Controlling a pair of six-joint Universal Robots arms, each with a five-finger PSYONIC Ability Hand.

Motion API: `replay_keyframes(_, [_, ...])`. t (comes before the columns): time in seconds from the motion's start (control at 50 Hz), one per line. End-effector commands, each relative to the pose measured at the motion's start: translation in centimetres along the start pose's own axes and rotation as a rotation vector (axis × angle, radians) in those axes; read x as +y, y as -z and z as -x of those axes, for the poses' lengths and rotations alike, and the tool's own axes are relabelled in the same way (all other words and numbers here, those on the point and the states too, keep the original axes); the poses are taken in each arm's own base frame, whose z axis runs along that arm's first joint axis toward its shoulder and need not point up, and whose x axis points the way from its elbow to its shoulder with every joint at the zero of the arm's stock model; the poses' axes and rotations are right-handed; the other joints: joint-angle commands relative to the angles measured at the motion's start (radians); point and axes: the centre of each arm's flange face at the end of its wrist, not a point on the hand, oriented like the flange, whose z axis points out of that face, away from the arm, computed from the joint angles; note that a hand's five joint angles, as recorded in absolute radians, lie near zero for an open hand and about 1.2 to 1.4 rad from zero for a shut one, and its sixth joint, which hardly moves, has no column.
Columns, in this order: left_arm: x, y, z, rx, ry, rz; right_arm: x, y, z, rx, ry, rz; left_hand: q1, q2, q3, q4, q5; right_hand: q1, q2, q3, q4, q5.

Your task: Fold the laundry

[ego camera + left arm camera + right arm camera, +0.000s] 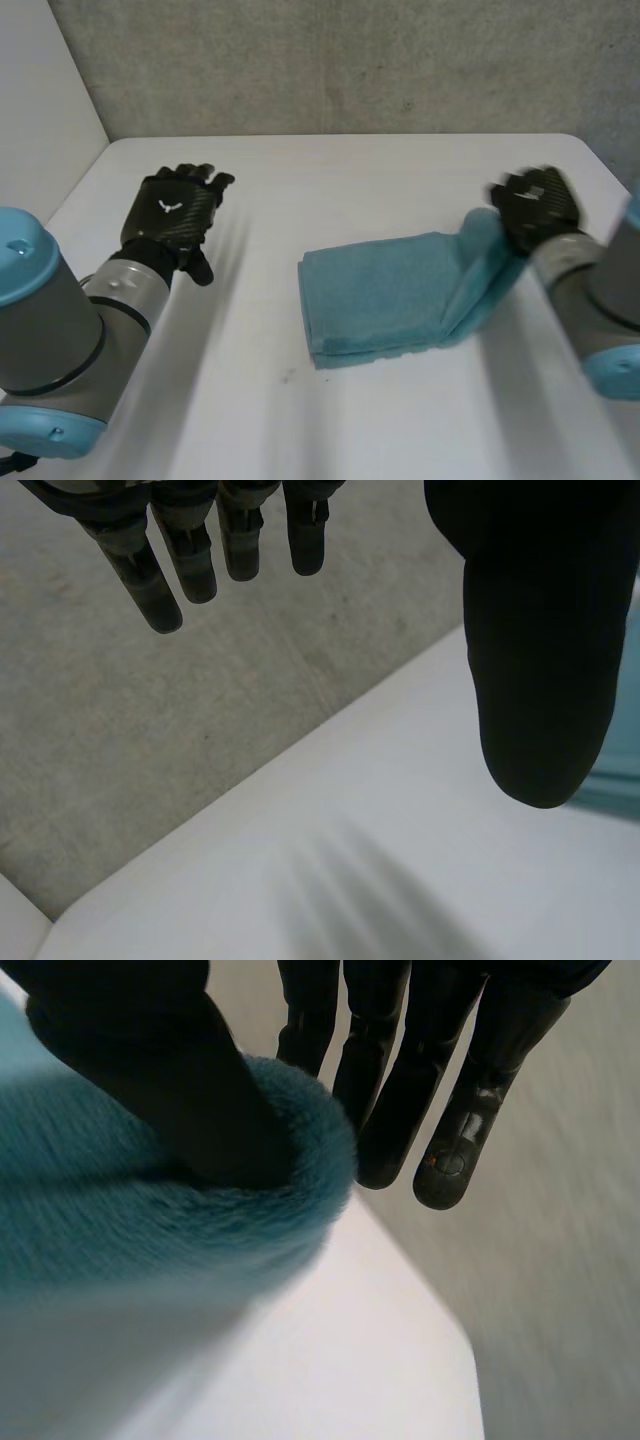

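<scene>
Left of frame, head view: left hand [172, 212] hangs over bare desk [250, 400], palm down. Fingers [200, 565] straight and spread, thumb apart, nothing in them. Well apart from the cloth

Centre to right of centre: teal towel [380, 290], doubled into a flat stack on the desk, long axis running across the frame left to right. Left end lies flat; right end is lifted off the desk and curls upward

Right of frame: right hand [535, 205] has that raised end. Its wrist view: thumb [170, 1090] pressed into the pile, cloth wrapped round it, straight fingers just behind the fold. Reads as a pinch on the towel's end edge. Right arm [600, 300] enters from the lower right

Judgement: step in hand is the next fold. The rest of the towel lies leftward of the right hand, along the long axis, so the carry should go left across the stack. Right hand is much the nearer; left hand is free to pin the flat end
</scene>
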Motion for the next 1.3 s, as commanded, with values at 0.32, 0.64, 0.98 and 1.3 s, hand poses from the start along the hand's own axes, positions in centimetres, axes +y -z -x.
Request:
replay_keyframes(0.32, [-2.4, -0.2, -0.6, 0.025, 0.110, -0.084, -5.6, 9.1, 16.3, -0.496, 0.074, -0.159, -0.007, 0.004, 0.003, 0.005, -0.022, -0.479, -0.712, -0.722, -0.729, -0.689])
replay_keyframes(0.64, [-3.4, -2.5, -9.3, 0.250, 0.327, -0.076, -7.5, 3.6, 3.4, -0.245, -0.443, -0.118, 0.022, 0.033, 0.033, 0.035, 0.007, -0.768, -1.001, -1.011, -1.018, -0.978])
replay_keyframes(0.98, [5.2, -2.6, -12.9, 0.288, 0.388, 0.276, 1.9, -0.4, 8.3, -0.388, -0.504, 0.303, 0.028, 0.039, 0.039, 0.041, 0.013, -0.768, -1.001, -1.011, -1.018, -0.978])
replay_keyframes(1.3, [-4.6, -1.3, -7.4, 0.225, 0.424, 0.095, -7.3, 0.9, 1.6, -0.268, -0.511, -0.002, -0.001, 0.010, 0.009, 0.011, -0.017, -0.768, -1.001, -1.011, -1.018, -0.978])
